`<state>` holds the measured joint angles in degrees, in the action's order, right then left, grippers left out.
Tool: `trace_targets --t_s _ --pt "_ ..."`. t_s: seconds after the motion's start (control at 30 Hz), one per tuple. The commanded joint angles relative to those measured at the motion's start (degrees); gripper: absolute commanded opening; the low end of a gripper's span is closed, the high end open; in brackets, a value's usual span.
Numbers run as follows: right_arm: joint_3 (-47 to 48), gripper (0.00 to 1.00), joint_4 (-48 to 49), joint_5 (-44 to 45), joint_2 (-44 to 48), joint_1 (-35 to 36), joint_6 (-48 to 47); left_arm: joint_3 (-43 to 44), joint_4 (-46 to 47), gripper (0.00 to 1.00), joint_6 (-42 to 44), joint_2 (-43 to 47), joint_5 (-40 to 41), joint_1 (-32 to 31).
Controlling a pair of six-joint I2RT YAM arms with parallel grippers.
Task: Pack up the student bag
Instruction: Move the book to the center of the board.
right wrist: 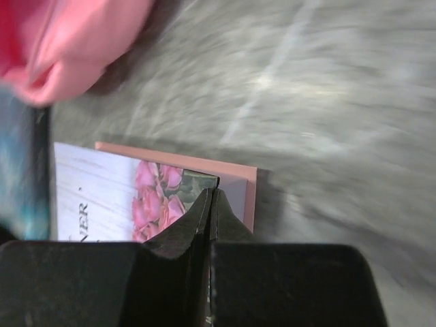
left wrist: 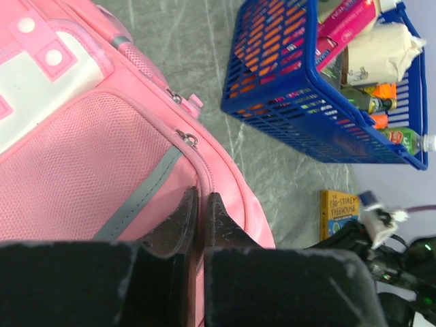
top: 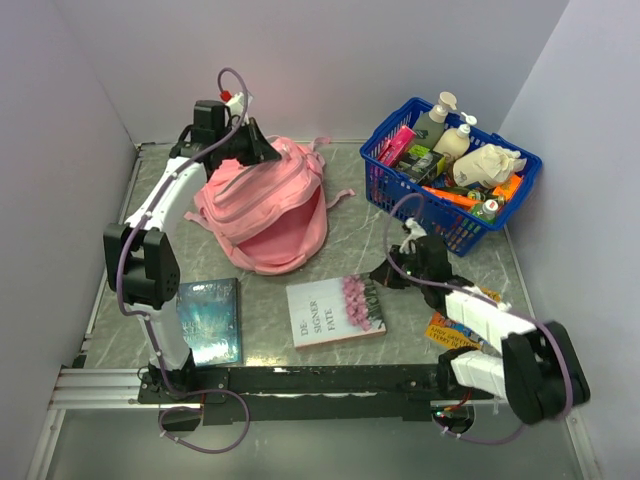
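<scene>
One student bag (top: 272,215) lies gaping at the worktop's (top: 265,298) far left. The left pincer (left wrist: 202,199) is clamped on its rim. The right pincer (right wrist: 211,195) is closed, tips at the rose book's (top: 322,318) corner. That's three books with the blue book (top: 212,320) and the yellow book (top: 452,330), plus one blue basket (top: 400,192).

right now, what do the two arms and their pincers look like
The left arm and right arm match: white shells between chunky black joints, each trailed by a looping purple cable. The left pincer and right pincer are matte black, with two tapered wedge-shaped fingers each.
</scene>
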<state>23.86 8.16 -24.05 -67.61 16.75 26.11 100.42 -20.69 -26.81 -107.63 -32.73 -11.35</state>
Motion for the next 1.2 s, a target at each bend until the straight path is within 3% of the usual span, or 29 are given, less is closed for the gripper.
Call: trace_targets --t_s 0.0,0.1,0.2,0.23,0.33,0.4,0.47,0.63,0.83,1.17 --pt "-1.3 0.00 -6.4 19.5 10.7 -1.3 6.5 3.0 5.4 0.01 -1.7 3.8 3.5 2.9" --pt "-1.1 0.00 -12.5 26.7 15.4 -1.8 10.2 2.8 5.8 0.01 -2.0 4.2 4.0 3.5" --pt "-0.7 0.00 -14.0 25.4 15.0 -2.3 12.4 2.5 6.0 0.01 -2.4 4.2 3.3 3.6" --pt "0.0 0.05 -14.9 24.5 14.1 -2.4 13.2 2.4 6.1 0.01 -2.5 4.2 3.0 3.6" --pt "0.9 0.42 -18.4 22.4 10.3 -2.5 14.9 1.9 6.4 0.01 -2.7 4.3 2.2 3.6" --pt "0.2 0.53 -17.9 20.9 8.0 -2.7 15.5 1.4 6.6 0.01 -2.7 4.5 1.9 3.6" --pt "-0.3 1.00 -17.3 20.5 6.3 -3.0 17.0 1.4 6.2 0.01 -2.6 4.5 1.5 3.5" --pt "-1.4 1.00 -14.0 20.0 3.9 -3.1 17.7 1.3 5.8 0.01 -2.2 5.1 0.8 3.5" --pt "-2.7 0.98 -9.1 23.9 9.7 -3.3 15.3 0.3 5.7 0.01 -2.2 5.0 0.3 3.4" --pt "-6.0 0.72 6.5 19.6 8.7 -5.0 15.7 -0.2 5.6 0.01 -2.3 4.7 -0.1 2.7"
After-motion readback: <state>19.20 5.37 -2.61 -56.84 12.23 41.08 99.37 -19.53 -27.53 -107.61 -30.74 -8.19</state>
